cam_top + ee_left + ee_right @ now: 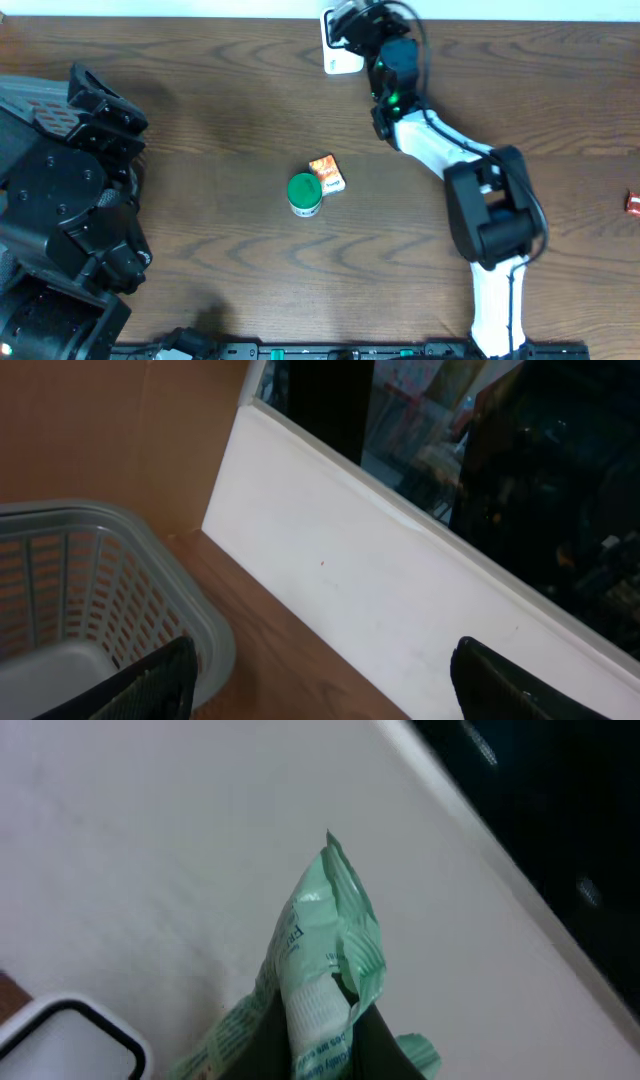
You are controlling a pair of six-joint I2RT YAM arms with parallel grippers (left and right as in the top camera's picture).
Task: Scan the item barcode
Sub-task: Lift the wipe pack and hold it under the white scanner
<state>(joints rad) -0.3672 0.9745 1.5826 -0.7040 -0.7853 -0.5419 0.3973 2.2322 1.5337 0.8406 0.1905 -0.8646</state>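
My right gripper (322, 1025) is shut on a pale green plastic packet (330, 935) with printed text, holding it up in front of a white wall. The packet's crumpled end sticks up past the fingers. A white scanner with a black-rimmed window (70, 1035) shows at the lower left of the right wrist view. From overhead, the right gripper (352, 22) is at the table's far edge, right by the white scanner (340, 58); the packet is hidden there. My left gripper (320, 675) is open and holds nothing, at the far left of the table.
A green-lidded jar (305, 194) and a small orange packet (327, 173) lie mid-table. A red item (633, 203) sits at the right edge. A grey mesh basket (100, 580) stands under the left gripper, next to a white wall ledge (400, 570).
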